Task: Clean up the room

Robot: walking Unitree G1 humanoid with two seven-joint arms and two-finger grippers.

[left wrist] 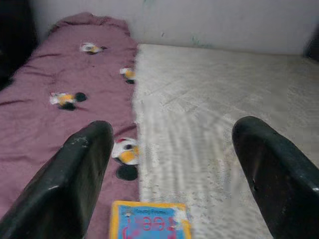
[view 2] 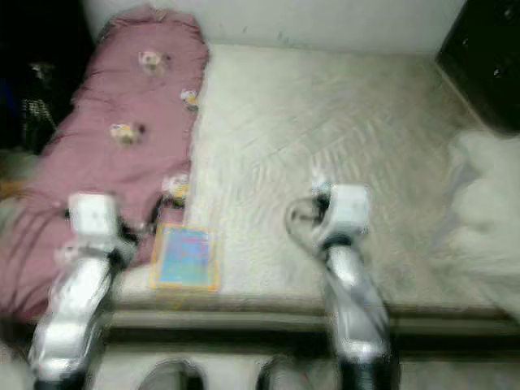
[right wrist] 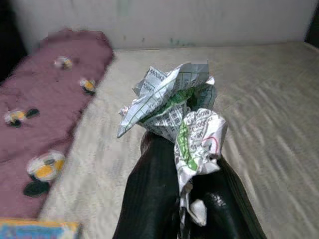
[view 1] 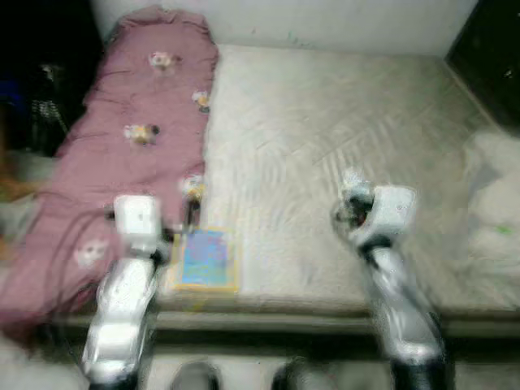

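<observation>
Left eye view, blurred: bare mattress [view 1: 341, 154].

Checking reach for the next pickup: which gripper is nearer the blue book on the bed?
Left. The left gripper hovers well above the blue book, open; the right gripper, clamped on crumpled paper, is off to its right.

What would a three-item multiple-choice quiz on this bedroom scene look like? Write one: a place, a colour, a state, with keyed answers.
1. Where does the book lie?
A. at the bed's near edge, beside the blanket
B. against the wall
C. on the floor

2. What colour is the blanket?
A. green
B. dusty pink
C. black

3. What is the right gripper doing?
A. hanging open
B. pinching the book
C. shut on crumpled paper

Answers: 1 A, it sits by the mattress edge well below the open left gripper; 2 B, pink with small printed figures; 3 C, the right wrist view shows the fingers closed on the printed wad.
</observation>
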